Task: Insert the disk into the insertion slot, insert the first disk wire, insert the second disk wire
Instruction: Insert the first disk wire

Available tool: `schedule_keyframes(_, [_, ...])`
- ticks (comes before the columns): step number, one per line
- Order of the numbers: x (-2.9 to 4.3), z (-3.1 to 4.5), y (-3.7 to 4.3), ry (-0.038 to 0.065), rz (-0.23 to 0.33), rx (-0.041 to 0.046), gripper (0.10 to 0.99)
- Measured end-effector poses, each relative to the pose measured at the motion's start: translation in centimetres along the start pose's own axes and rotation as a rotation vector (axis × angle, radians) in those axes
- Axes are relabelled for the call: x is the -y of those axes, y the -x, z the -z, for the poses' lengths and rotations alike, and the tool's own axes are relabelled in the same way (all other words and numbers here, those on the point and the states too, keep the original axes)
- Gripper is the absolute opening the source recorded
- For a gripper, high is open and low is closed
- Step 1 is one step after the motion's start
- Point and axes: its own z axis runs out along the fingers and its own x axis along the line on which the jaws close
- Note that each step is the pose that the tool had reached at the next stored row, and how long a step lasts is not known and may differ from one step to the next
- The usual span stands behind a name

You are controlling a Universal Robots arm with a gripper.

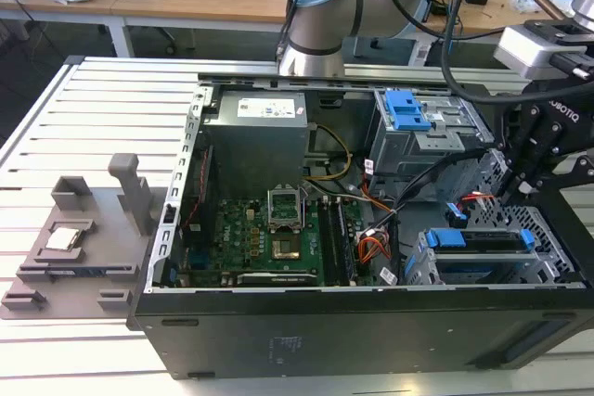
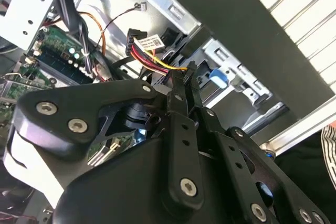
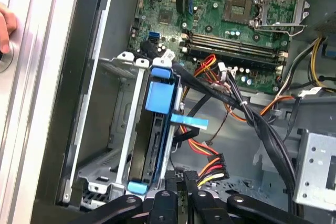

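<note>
The disk (image 1: pixel 478 246), silver in a bright blue carrier bracket, sits inside the insertion slot (image 1: pixel 549 229) of the perforated silver cage at the exterior view's right. In the first wrist view the disk (image 3: pixel 157 103) stands edge-on in the cage (image 3: pixel 107 129). My gripper (image 1: pixel 509 194) hangs just above the cage's open end. Its fingers (image 2: pixel 181 98) are shut on the black connector of a disk wire (image 3: pixel 210 167) with red, yellow and black strands, held close to the disk's end. A light blue flat connector (image 3: pixel 190 123) lies against the disk's edge.
The open computer case (image 1: pixel 371 331) holds a motherboard (image 1: pixel 269 238), a power supply (image 1: pixel 255 132) and a grey drive box with a blue tab (image 1: pixel 408 113). Cable bundles (image 3: pixel 247 114) cross beside the cage. A person's hand (image 3: pixel 5 27) rests on the slatted table.
</note>
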Motion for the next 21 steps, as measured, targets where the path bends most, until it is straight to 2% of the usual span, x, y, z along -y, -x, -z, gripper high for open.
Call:
schedule_keyframes(8, [-1.53,-0.06,0.29,0.000,0.000,0.0001,0.173])
schedule_keyframes(15, [-1.59,-0.06,0.30,0.000,0.000,0.0000,0.173])
schedule_keyframes(21, [-1.70,-0.14,-0.26,0.000,0.000,0.0000,0.173])
